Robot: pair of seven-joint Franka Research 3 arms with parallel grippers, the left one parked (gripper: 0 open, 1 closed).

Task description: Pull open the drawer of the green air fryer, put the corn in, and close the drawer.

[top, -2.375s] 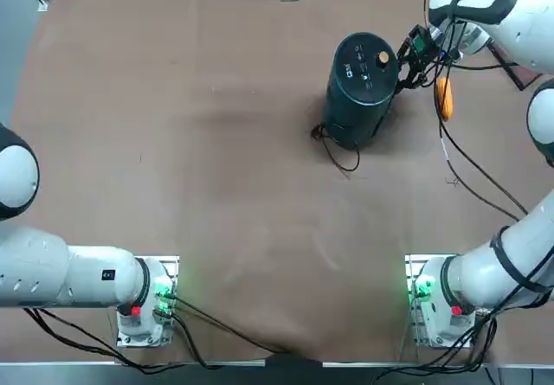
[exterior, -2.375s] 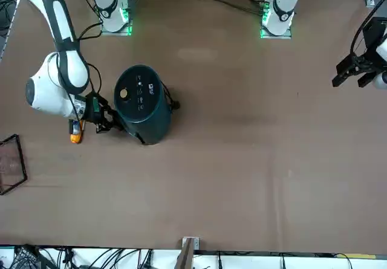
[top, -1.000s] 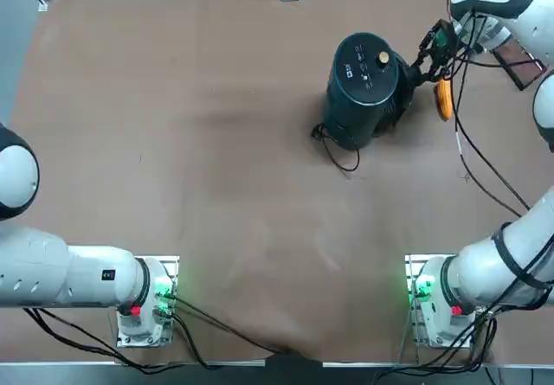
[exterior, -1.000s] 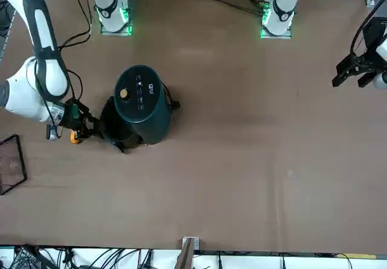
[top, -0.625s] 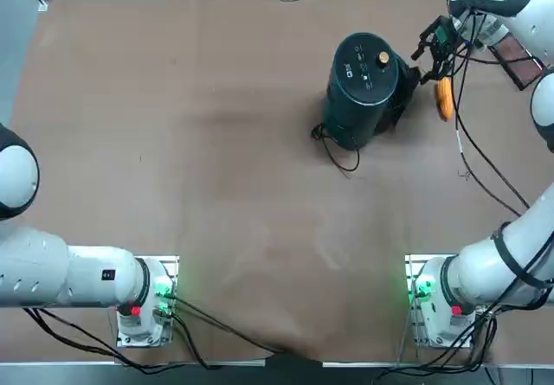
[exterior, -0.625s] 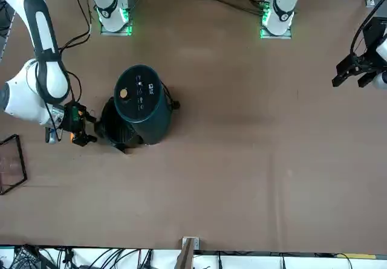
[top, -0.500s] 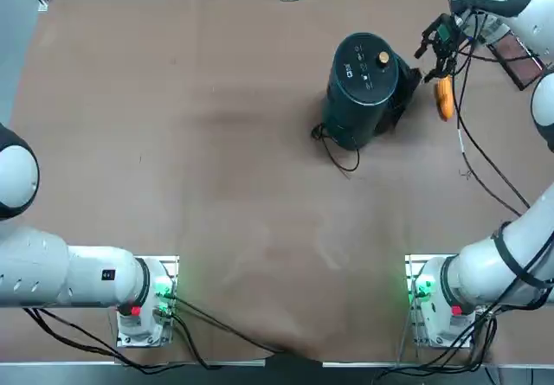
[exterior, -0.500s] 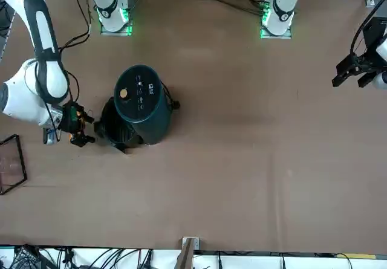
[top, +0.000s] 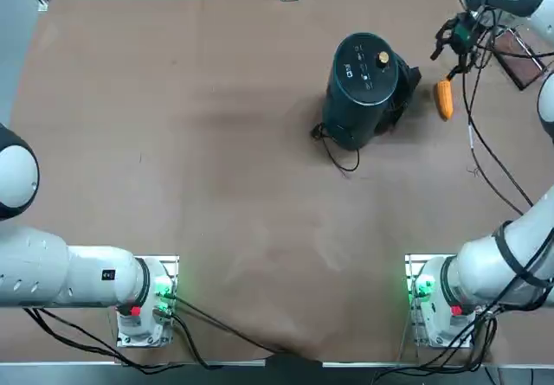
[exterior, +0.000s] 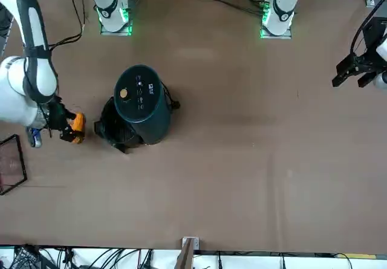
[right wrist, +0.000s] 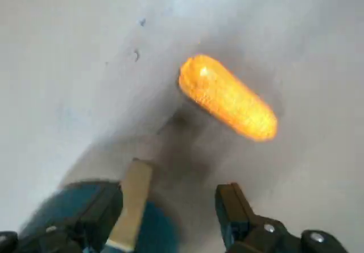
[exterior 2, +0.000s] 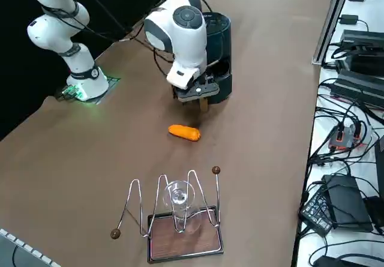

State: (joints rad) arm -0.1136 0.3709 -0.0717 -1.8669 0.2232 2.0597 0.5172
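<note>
Meanwhile, right end effector [right wrist: 170,204] spread, empty, above corn [right wrist: 227,96], near table edge [top: 528,143]

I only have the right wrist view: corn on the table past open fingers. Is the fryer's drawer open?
Observer: Yes, the drawer sticks out of the fryer on the side facing the corn.
Operator: Does the corn touch the drawer?
Observer: No, the top view shows bare table between them.
Operator: Anything else nearby?
Observer: A wire rack with a glass stands beyond the corn from the fryer, clear of the open right gripper.
</note>
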